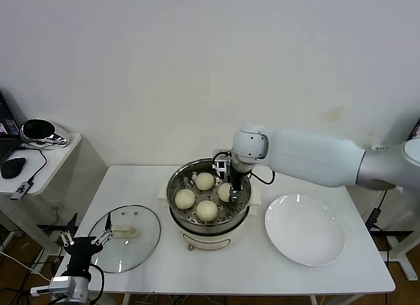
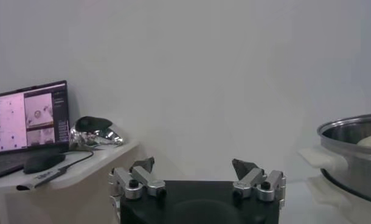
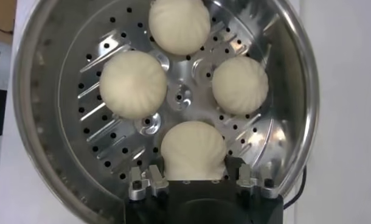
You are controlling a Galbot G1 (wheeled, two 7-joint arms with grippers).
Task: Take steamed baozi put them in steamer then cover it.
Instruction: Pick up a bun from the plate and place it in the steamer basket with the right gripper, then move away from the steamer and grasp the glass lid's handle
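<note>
A white surface (image 1: 230, 265) carries everything, largest item first. The steamer (image 1: 209, 206), a shiny steel pot on a cream base, stands near the middle, with a perforated tray (image 3: 106, 122) inside. To its right lies an empty white plate (image 1: 304, 229), apart from the pot. To its left the cover (image 1: 125, 238), a clear glass lid with a cream handle, lies flat on the surface, just ahead of the left gripper's fingers.

The right arm (image 1: 315, 157) reaches across from the right and down into the pot. The right gripper (image 3: 194, 179) is inside the steamer, its fingers (image 3: 150, 182) set on either side of one steamed baozi (image 3: 193, 152) and close against it; whether they are pinching the bun or standing just clear of it cannot be told. That bun sits on the tray by the pot wall. Three more buns rest on the tray beyond the fingers: one to one side (image 3: 133, 83), one to the other (image 3: 240, 85), and one farthest off, at the opposite wall (image 3: 179, 25). All four lie apart around the tray's centre.

The left gripper (image 2: 196, 173) is parked well above the near left corner of the surface, its fingers (image 2: 143, 173) spread wide and holding nothing. Off to the left, a side table (image 1: 39, 157) carries a laptop (image 2: 28, 119) and a mouse (image 1: 13, 166).
</note>
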